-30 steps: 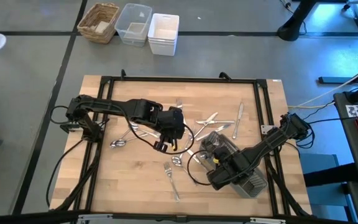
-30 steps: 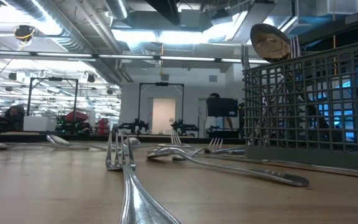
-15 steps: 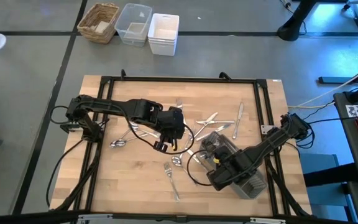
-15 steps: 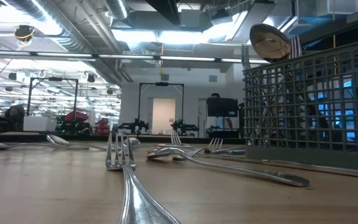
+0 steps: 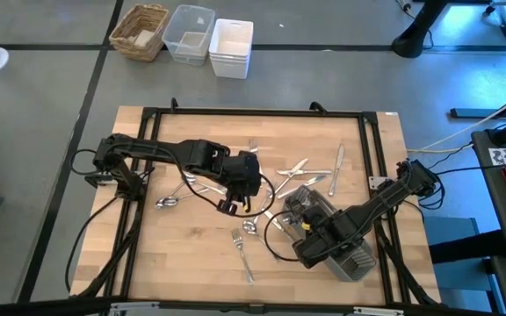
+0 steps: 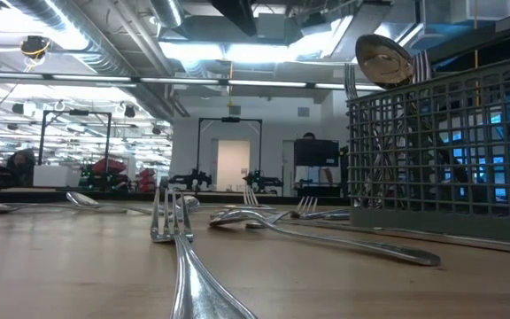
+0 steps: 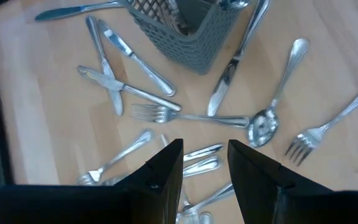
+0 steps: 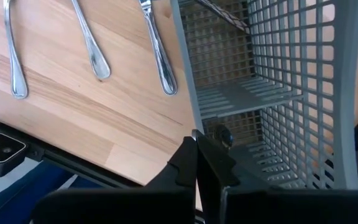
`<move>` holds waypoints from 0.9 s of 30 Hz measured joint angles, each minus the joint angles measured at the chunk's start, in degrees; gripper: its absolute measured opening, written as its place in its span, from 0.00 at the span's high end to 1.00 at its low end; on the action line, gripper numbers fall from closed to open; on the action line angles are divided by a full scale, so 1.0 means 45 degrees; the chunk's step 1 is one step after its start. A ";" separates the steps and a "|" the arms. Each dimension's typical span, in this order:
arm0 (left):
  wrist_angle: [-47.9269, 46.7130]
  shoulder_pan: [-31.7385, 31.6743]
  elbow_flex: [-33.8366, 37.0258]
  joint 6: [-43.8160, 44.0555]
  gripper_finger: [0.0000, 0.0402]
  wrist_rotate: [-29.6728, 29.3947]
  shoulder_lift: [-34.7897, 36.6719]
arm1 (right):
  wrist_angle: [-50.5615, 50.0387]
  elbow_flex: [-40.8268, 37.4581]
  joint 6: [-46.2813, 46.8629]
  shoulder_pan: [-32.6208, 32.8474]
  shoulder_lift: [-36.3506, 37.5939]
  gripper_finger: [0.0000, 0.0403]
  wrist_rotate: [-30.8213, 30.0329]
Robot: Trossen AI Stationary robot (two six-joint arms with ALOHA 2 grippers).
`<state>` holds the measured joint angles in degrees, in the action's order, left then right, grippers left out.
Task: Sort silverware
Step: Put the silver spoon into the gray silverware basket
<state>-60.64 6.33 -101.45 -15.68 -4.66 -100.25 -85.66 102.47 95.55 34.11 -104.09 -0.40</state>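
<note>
Steel silverware (image 7: 185,116) lies unmoved mid-bench; left gripper (image 7: 205,163) (jaws narrowly apart, empty) still hovers, right gripper (image 8: 196,155) stays pinched closed over caddy (image 8: 278,93): sorting stalled

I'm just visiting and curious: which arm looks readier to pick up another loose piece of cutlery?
Probably the left. Its hand hangs open above the loose silverware at mid-table. The right hand is shut at the grey caddy, away from the loose pieces.
</note>
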 joint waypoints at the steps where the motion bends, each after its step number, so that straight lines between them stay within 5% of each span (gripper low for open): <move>1: 0.0000 0.0000 0.0000 0.0169 0.70 0.0406 0.0000 | -0.0093 0.0116 -0.0005 0.0000 -0.0005 0.99 0.0000; 6: 0.0356 0.0184 0.0000 0.0969 0.70 0.2071 -0.0045 | -0.0911 0.1088 -0.0201 0.0000 0.0000 1.00 -0.0276; 27: 0.7092 0.2423 0.0005 0.4090 0.70 0.1897 -0.1937 | -0.0981 0.2147 -0.0675 0.0010 0.0177 1.00 -0.1107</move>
<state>-28.73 17.23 -101.43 2.72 3.88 -108.97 -90.08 112.14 92.51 34.15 -103.30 -5.39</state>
